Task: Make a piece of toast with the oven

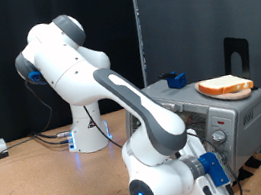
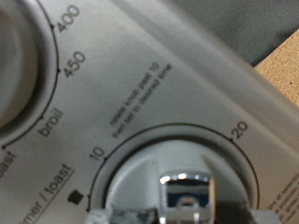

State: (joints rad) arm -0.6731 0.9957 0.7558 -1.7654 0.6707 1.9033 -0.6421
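Two-finger hand [image 2: 190, 217] pressed at boxy silver oven's [image 1: 238, 117] timer knob [image 2: 182, 177], grip unclear; pale bread slice [image 1: 225, 86] lying atop.

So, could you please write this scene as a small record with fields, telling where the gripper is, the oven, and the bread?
gripper: low at the oven's front, at the knob panel; whether it grips a knob does not show
oven: silver toaster oven on the wooden table, at the exterior view's right
timer knob: close in the wrist view, dial marked 10 and 20
temperature dial: marked 400, 450, broil
bread slice: lies on top of the oven, not inside
blue object: on the oven's top, left of the slice
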